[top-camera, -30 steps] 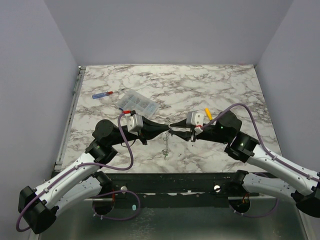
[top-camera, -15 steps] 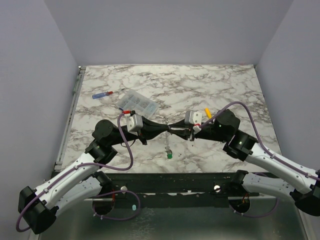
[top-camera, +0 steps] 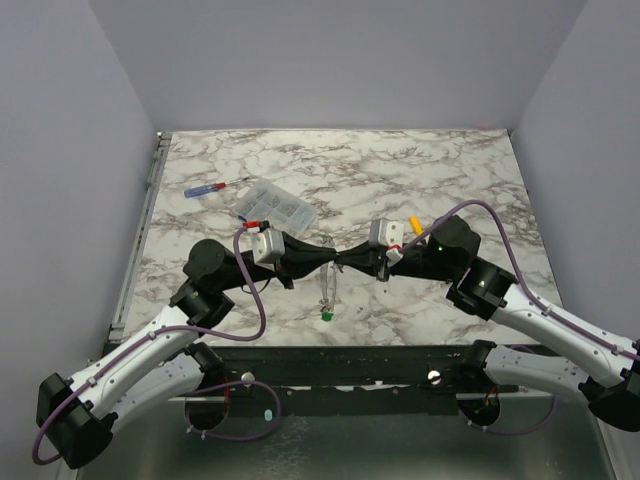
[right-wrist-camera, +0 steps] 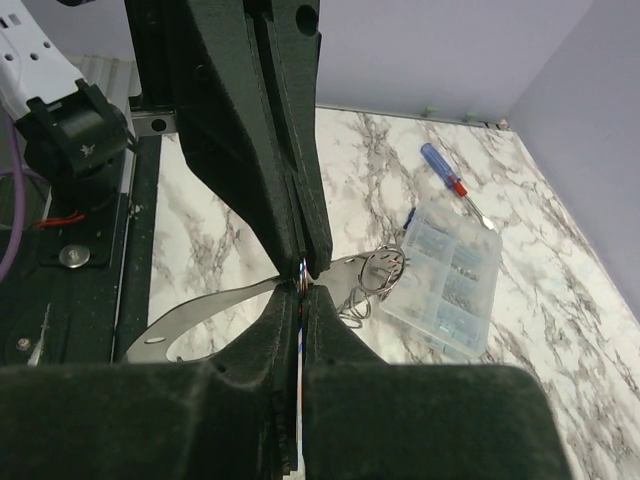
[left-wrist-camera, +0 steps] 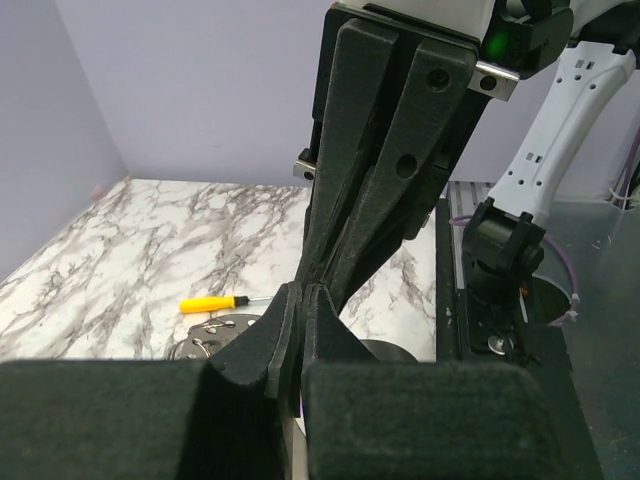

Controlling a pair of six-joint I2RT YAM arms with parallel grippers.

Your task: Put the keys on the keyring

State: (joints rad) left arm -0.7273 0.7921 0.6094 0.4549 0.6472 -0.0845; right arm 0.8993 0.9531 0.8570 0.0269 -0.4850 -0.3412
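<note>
My two grippers meet tip to tip above the front middle of the marble table. The left gripper [top-camera: 334, 257] [left-wrist-camera: 300, 292] is shut, and the keyring [top-camera: 328, 288], a thin silver wire loop, hangs down from the meeting point. A green key [top-camera: 326, 316] dangles at the loop's lowest point. In the right wrist view the right gripper [top-camera: 347, 259] [right-wrist-camera: 303, 291] is shut, with a thin strip of the wire showing between its fingertips. Other keys do not show.
A clear compartment box [top-camera: 276, 206] [right-wrist-camera: 445, 275] lies at the back left, with a red-and-blue screwdriver [top-camera: 210, 187] [right-wrist-camera: 448, 178] beyond it. A yellow screwdriver [top-camera: 416, 226] [left-wrist-camera: 210, 302] lies by the right arm. Small metal rings [right-wrist-camera: 380, 270] rest on a flat metal plate [right-wrist-camera: 190, 318].
The right gripper has closed and both tips have pressed together. The green key came into sight low on the ring, and ring and key swung slightly left.
</note>
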